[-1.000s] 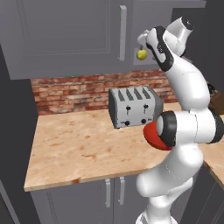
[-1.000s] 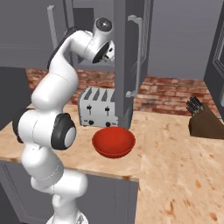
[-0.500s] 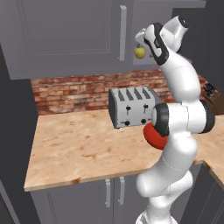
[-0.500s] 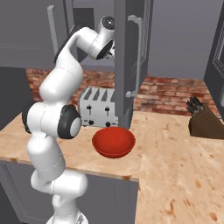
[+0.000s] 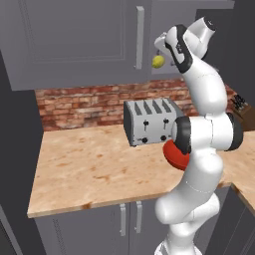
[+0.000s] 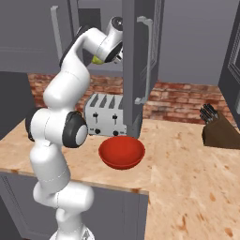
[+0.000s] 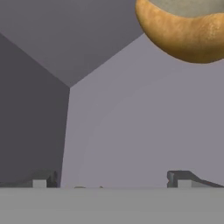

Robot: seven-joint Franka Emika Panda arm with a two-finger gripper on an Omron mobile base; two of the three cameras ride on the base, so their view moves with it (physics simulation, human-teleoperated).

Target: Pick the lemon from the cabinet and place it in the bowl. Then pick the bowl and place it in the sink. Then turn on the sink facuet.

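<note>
The small yellow-green lemon sits in the open wall cabinet, just below and left of my gripper. In the right base view the lemon peeks out beneath the hand. My gripper is open with nothing between its fingertips, and it faces the cabinet's grey inner walls. The glossy red bowl rests on the counter in front of the toaster, and my arm partly covers the bowl in the left base view. The sink and the sink faucet are out of view.
An orange-tan curved pastry-like item lies in the cabinet close ahead of the hand. The open door's silver bar handle hangs right of the hand. A silver toaster stands by the brick wall, a knife block at the right.
The hand has edged a little further left towards the lemon and into the cabinet, and the elbow has swung. The lemon has shifted slightly left; the bowl has not moved.
</note>
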